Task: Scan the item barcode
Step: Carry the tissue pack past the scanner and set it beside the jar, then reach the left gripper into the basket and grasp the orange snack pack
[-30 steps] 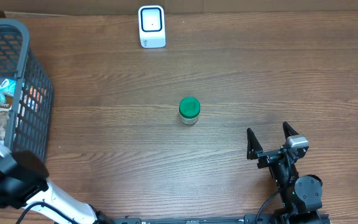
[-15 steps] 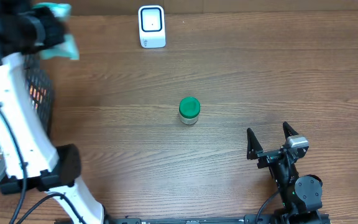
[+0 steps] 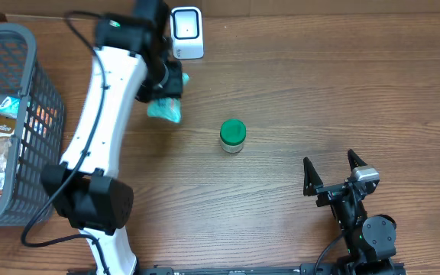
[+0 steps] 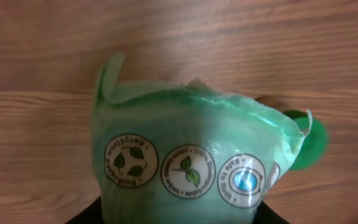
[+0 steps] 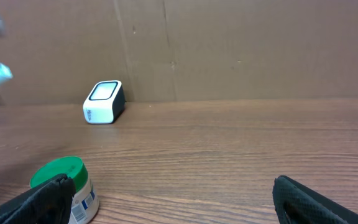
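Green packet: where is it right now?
In the overhead view the green packet is left of centre, gripped by the left pincer, just below the white scanner and up-left of the green-lidded jar.

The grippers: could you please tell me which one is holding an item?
The left gripper, clamped on a green pouch beside the scanner; the right gripper is open and empty.

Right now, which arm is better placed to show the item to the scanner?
Left. The left hand holds the green packet right beside the white scanner; the right hand sits open and empty, well away from both.
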You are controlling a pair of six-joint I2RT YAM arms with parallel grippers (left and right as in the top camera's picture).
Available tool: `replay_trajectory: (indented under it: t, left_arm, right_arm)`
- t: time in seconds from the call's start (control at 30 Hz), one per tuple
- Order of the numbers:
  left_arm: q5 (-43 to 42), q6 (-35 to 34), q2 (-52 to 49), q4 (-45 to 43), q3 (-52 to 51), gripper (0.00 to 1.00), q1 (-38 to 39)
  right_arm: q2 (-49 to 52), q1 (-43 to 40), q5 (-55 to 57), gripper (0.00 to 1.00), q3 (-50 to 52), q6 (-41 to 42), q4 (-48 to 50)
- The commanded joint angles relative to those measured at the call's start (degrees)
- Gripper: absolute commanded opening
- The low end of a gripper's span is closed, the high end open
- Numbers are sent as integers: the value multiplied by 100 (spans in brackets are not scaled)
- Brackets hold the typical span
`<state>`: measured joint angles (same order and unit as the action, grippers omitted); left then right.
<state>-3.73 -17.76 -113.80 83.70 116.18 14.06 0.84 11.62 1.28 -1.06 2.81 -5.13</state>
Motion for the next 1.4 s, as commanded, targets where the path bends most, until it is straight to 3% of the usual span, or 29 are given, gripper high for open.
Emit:
replay_trajectory:
  t: [0.0,0.4,0.43,0.6,0.63,0.8,1.03,1.23,1.37]
  left_arm:
    - [136,-402,66,-389,-789,41,66]
    - [-531,-796,66,-2258,-2868,47,306]
    - [-531,-857,66,-2374,-2979,52,343]
    - [-505,-927,68,-2579,-3191,93,494]
    - [-481,-927,83,-2549,-3152,97,494]
    - [-184,-927,212,-2055,-2400,97,424]
    - [713,-688,780,-811,-330,99,138]
    - [885,-96,1279,-238,1119,100,-673]
    - [907,74,1523,-164,1488,100,-1622]
  right_arm:
    - [-68,-7,-26,100,61,-28,39]
    - [-68,-7,-26,100,61,-28,39]
    - [-68,-7,-26,100,61,-28,39]
    - [-68,-7,-26,100,61,-28,39]
    - [-68,-7,-26,100,61,-28,39]
    - [-68,-7,-26,100,61,-28,39]
    - [-68,-7,-26,100,61,-28,39]
    - [-68,-7,-26,100,61,-28,39]
    - [-68,-7,-26,100,61,-28,39]
